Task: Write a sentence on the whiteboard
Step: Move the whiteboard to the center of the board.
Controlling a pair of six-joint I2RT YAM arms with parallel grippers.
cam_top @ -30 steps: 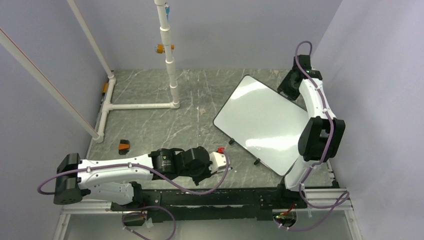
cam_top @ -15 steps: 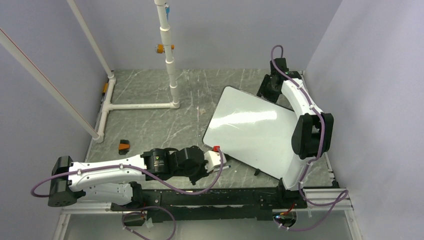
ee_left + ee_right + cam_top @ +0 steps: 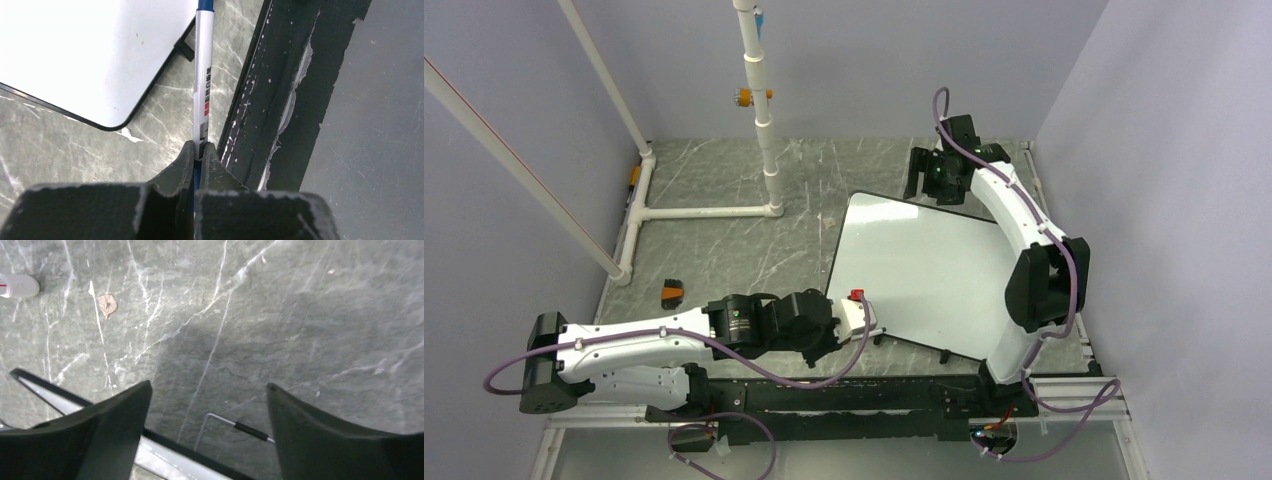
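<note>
Gripping the marker (image 3: 202, 85) tightly, your left claw (image 3: 199, 150) may shove the loose whiteboard (image 3: 924, 270) sideways (right claw (image 3: 208, 385) hangs released) while writing.

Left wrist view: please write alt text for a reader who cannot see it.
The left gripper is shut on a slim white marker with a blue far end. Left of it, a rounded corner of the glossy white, black-rimmed whiteboard, blank where visible, rests on the grey marbled table; a black rail runs at right.
</note>
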